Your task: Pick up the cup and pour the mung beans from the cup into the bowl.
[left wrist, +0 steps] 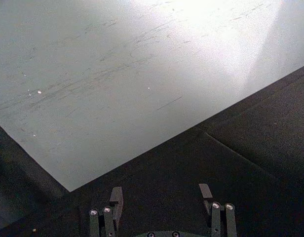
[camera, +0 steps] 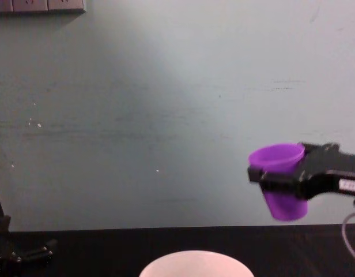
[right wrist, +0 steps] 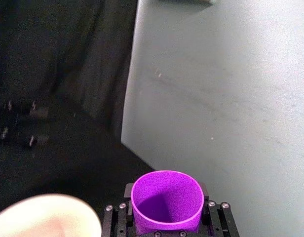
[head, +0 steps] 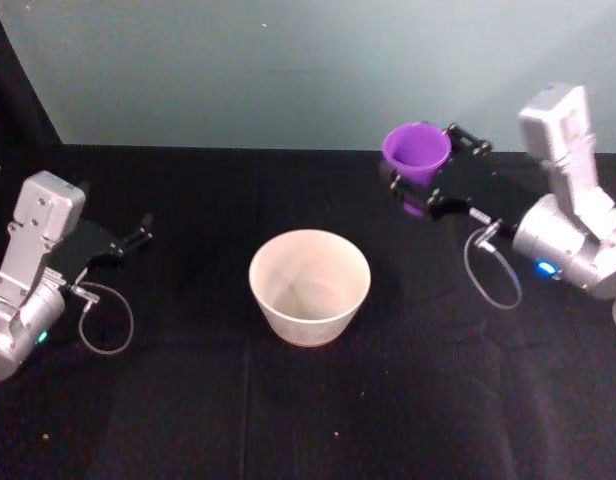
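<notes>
Over on the left, the left arm sits low and bent by the near-left edge of the black table (head: 188, 400), wrist folded, its left gripper (head: 136, 236) pointing toward the far wall (head: 288, 70). In the left wrist view the fingers (left wrist: 116, 196) stand wide apart with nothing between them.

Centre now – the bowl (head: 310, 325) stands upright on the table, squarely in the middle, mouth facing up, well apart from both arms.

On to the right side: the right arm reaches in from the right edge, elbow low, forearm angled up and toward the far middle. The right gripper (head: 431, 168) is clamped around the cup (head: 416, 150), one finger on each side of its wall. From the chest view the cup hangs clear above the table – mouth up, leaning slightly, its base tipped a little to the right. It sits to the far right of the bowl, not over it. What the cup contains cannot be made out.
</notes>
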Action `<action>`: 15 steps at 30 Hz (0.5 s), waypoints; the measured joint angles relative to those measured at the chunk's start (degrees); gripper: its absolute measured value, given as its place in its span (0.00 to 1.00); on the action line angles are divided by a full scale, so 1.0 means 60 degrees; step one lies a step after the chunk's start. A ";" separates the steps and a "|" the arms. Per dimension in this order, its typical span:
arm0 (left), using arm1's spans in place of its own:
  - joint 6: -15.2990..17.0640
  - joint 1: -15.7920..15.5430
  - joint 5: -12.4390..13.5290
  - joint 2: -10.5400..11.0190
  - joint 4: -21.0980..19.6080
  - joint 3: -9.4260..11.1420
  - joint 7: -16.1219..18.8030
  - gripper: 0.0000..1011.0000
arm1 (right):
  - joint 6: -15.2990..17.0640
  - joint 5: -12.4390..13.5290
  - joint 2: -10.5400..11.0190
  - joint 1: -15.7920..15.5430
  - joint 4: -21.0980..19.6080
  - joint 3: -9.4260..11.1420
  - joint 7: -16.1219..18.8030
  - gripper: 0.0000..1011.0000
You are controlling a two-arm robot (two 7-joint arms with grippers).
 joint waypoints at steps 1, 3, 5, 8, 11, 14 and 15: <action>0.0000 -0.0001 0.0000 0.0000 0.0000 -0.0001 0.0000 0.99 | -0.0015 -0.0251 -0.0005 0.0083 0.0126 -0.0142 0.0013 0.73; 0.0000 -0.0001 0.0000 0.0000 0.0000 0.0000 0.0000 0.99 | -0.0040 -0.0550 0.0002 0.0162 0.0226 -0.0288 0.0011 0.73; 0.0000 0.0000 0.0000 0.0000 0.0000 0.0000 0.0000 0.99 | -0.0108 -0.1115 0.0039 0.0255 0.0296 -0.0538 -0.0047 0.73; 0.0000 0.0000 0.0000 0.0000 0.0000 -0.0001 0.0000 0.99 | -0.0163 -0.1657 0.0100 0.0300 0.0280 -0.0742 -0.0158 0.73; 0.0000 -0.0001 0.0000 0.0000 0.0000 0.0000 0.0000 0.99 | -0.0183 -0.2707 0.0253 0.0326 0.0033 -0.1066 -0.0443 0.73; 0.0000 0.0000 0.0000 0.0000 0.0000 0.0000 0.0000 0.99 | -0.0088 -0.3751 0.0447 0.0325 -0.0330 -0.1364 -0.0794 0.73; 0.0000 -0.0001 0.0000 0.0000 0.0000 0.0000 0.0000 0.99 | -0.0035 -0.4095 0.0518 0.0324 -0.0453 -0.1463 -0.0908 0.73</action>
